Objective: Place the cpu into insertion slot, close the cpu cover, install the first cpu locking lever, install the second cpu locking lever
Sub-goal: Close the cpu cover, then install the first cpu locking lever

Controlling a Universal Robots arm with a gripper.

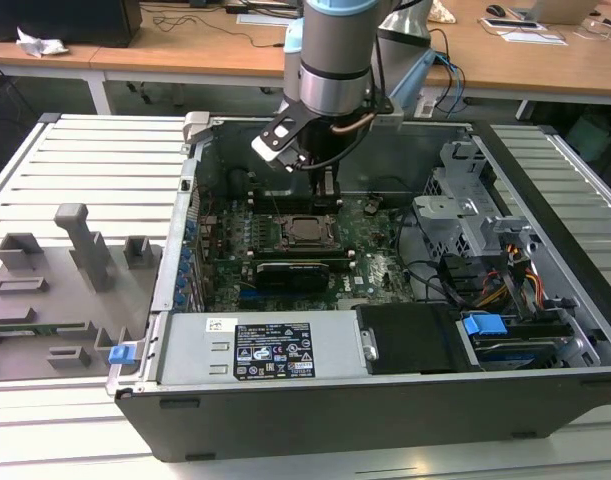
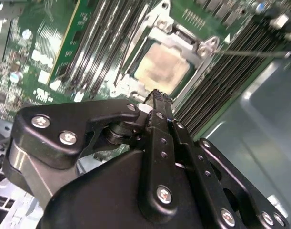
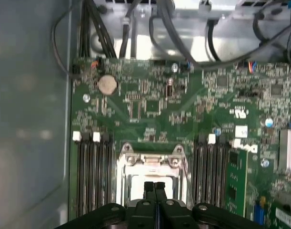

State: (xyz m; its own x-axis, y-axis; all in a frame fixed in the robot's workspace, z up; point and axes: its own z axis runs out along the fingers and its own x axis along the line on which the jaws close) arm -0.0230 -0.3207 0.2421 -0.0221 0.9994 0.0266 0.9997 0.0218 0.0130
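Observation:
The cpu [image 2: 162, 70] lies flat in the insertion slot [image 1: 307, 231] on the green board, its silvery top showing through the window of the cpu cover [image 2: 179, 39], which lies down around it. My gripper [image 2: 157, 95] hangs just above the near edge of the socket, its two black fingers pressed together with nothing between them. In the first wrist view the gripper [image 3: 155, 185] stands over the socket's silver frame [image 3: 135, 161]. A thin lever rod [image 2: 250, 52] sticks out from one socket corner, and another rod [image 2: 131, 50] runs along the opposite side. In the exterior view the gripper [image 1: 325, 198] is right behind the socket.
Black memory slots [image 3: 93, 167] flank the socket on both sides. A long black card [image 1: 295, 272] lies in front of it, then the power supply [image 1: 265, 350]. A drive cage [image 1: 465, 215] and cables [image 1: 505, 285] fill the exterior view's right. A grey fixture tray [image 1: 65, 270] sits outside the case.

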